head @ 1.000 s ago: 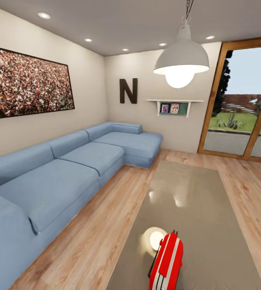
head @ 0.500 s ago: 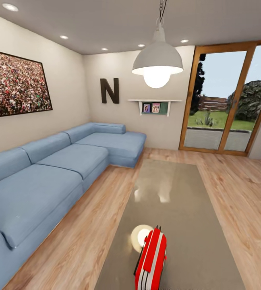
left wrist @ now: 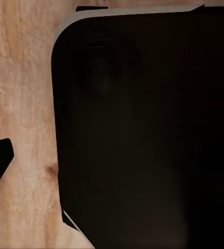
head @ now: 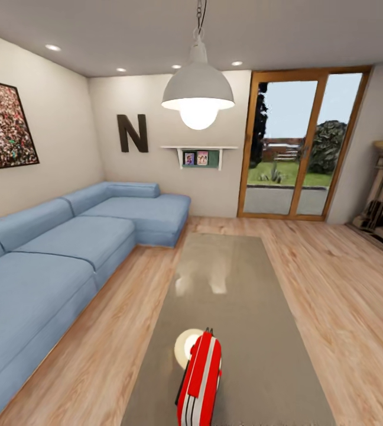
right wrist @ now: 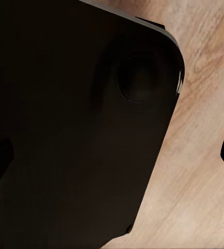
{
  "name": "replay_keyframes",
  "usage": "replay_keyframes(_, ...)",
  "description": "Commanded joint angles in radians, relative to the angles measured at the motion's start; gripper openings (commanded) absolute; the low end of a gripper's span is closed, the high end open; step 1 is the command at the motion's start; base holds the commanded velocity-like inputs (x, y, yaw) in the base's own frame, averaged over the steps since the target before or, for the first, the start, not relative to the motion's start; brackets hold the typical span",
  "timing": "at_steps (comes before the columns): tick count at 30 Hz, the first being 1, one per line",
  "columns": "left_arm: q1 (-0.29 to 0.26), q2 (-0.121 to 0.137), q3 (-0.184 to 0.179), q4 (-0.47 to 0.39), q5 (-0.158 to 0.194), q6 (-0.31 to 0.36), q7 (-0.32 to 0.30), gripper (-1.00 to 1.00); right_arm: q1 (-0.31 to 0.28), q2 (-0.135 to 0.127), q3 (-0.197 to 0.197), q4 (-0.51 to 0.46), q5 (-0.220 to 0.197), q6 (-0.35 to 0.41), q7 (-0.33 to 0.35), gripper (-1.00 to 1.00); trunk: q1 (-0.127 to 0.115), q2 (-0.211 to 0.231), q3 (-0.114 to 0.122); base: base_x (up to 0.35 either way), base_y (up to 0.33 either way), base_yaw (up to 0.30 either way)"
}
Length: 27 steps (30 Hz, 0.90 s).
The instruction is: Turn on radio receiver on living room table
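You see the small bright red rounded radio receiver [head: 200,381] with white stripes on its narrow edge standing upright at the near end of the long, low, glossy grey-brown table [head: 239,307], which runs lengthwise across the living room's light wood plank floor [head: 339,284].

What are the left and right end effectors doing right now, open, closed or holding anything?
Left end effector: cannot be told; its wrist camera looks at a dark panel over wood floor.
Right end effector: cannot be told; same kind of dark panel there.
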Motion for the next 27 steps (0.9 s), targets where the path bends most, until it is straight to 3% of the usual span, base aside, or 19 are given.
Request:
replay_keyframes(1, 0.0, 0.0, 0.0, 0.0, 0.0, 0.0, 0.0, 1.0, 0.0, 0.0, 0.0, 0.0, 0.0, 0.0, 0.0, 1.0, 0.0, 0.0, 0.0, 0.0, 0.0, -0.284)
replay_keyframes(14, 0.0, 0.0, 0.0, 0.0, 0.0, 0.0, 0.0, 1.0, 0.0, 0.0, 0.0, 0.0, 0.0, 0.0, 0.0, 1.0, 0.0, 0.0, 0.0, 0.0, 0.0, -0.27)
replay_keyframes(21, 0.0, 0.0, 0.0, 0.0, 0.001, 0.0, 0.0, 1.0, 0.0, 0.0, 0.001, 0.0, 0.0, 0.001, -0.003, 1.0, 0.0, 0.0, 0.0, 0.034, 0.003, -0.06)
replay_keyframes(27, 0.0, 0.0, 0.0, 0.0, 0.001, 0.001, 0.0, 1.0, 0.0, 0.0, 0.001, 0.0, 0.0, 0.002, -0.004, 1.0, 0.0, 0.0, 0.0, 0.249, 0.066, -0.006)
